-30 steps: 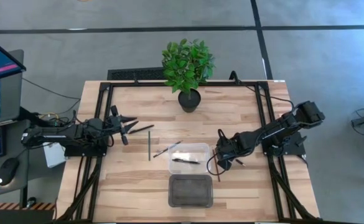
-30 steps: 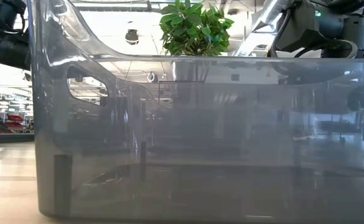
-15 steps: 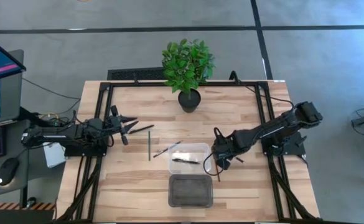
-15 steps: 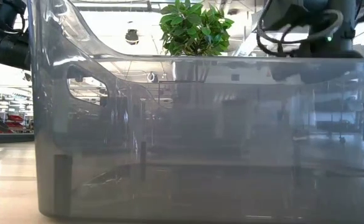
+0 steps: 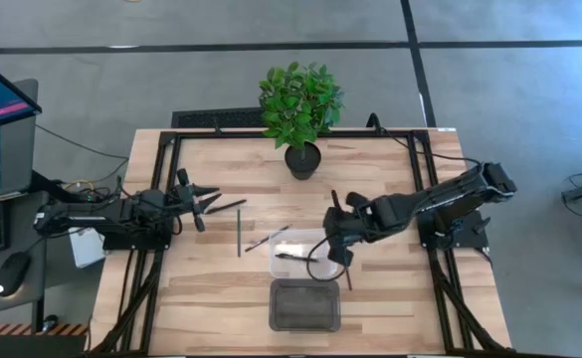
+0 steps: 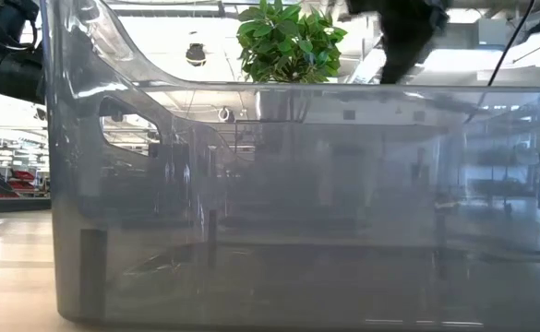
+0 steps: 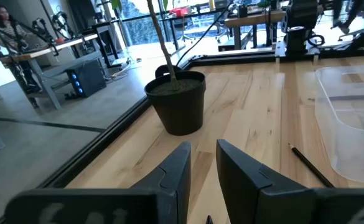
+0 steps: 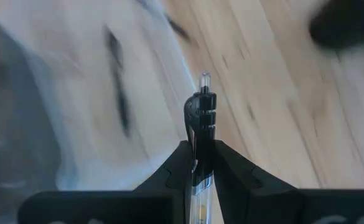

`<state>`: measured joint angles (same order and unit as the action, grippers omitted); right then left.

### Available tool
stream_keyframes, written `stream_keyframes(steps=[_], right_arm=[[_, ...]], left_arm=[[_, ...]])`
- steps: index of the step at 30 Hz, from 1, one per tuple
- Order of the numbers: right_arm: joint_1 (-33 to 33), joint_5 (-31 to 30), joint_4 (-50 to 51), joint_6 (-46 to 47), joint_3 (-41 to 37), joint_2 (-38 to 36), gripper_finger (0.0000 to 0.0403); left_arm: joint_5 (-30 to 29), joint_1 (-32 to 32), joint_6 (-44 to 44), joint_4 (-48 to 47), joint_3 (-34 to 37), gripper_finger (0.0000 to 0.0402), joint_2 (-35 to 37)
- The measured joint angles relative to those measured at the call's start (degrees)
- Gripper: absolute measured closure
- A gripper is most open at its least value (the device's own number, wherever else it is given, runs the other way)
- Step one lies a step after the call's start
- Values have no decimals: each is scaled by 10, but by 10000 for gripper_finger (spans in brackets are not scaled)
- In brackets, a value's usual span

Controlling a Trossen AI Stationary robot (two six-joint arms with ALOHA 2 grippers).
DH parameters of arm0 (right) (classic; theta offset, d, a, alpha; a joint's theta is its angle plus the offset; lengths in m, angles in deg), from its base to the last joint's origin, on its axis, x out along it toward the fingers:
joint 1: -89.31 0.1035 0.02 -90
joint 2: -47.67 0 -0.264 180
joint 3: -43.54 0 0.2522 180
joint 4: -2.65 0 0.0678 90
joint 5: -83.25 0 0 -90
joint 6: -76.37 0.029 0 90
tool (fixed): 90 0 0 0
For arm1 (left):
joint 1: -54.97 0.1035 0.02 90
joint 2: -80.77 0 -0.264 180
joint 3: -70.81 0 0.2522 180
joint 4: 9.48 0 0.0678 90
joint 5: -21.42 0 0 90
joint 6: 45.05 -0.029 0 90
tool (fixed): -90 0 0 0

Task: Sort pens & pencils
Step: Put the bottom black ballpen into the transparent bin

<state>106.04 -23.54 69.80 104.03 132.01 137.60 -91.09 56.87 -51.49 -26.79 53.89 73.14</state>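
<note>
My right gripper (image 5: 336, 221) hangs over the right rim of the clear bin (image 5: 322, 235), shut on a black pen (image 8: 199, 115) with a clip and a clear tip. Another pen (image 5: 295, 257) lies on the bin's floor. Slim pencils lie flat on the table: one (image 5: 239, 232) left of the bin, one (image 5: 227, 207) near my left gripper, one (image 5: 348, 275) right of the bin. A further stick (image 5: 267, 240) rests across the bin's left corner. My left gripper (image 5: 209, 202) waits open at the table's left side (image 7: 203, 152). My right gripper pinches the pen's barrel (image 8: 199, 163) between its two fingers (image 8: 177, 163), just behind the clip. The pen lies along the fingers and sticks out past their tips, clip end and clear tip (image 8: 203, 79) foremost. It is lifted clear above the bin's rim.
A dark bin (image 5: 305, 303) sits just nearer than the clear one and fills the low view (image 6: 251, 203). A potted plant (image 5: 301, 109) stands at the far middle of the table. Bare wood lies between the two arms and left of the bins.
My right gripper has moved up and toward the table's left and far side, from the wood right of the clear bin to above the bin's right rim, turning as it went, the pen carried with it. The left arm has kept still.
</note>
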Motion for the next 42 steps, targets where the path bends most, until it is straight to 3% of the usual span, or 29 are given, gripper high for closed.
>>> stream_keyframes(steps=[6,10,17,28,42], right_arm=[[-3,3,-127,-116,6,0,327],[-17,9,-162,-132,6,5,318],[-35,90,-207,-171,8,54,318],[-43,117,-218,-192,6,145,316],[-45,123,-224,-191,7,140,315]], left_arm=[[0,0,0,0,0,333,0],[0,0,0,0,0,333,0],[0,0,0,-5,-1,333,0],[-5,0,0,-6,-1,333,-13],[-6,0,1,-5,0,333,-16]])
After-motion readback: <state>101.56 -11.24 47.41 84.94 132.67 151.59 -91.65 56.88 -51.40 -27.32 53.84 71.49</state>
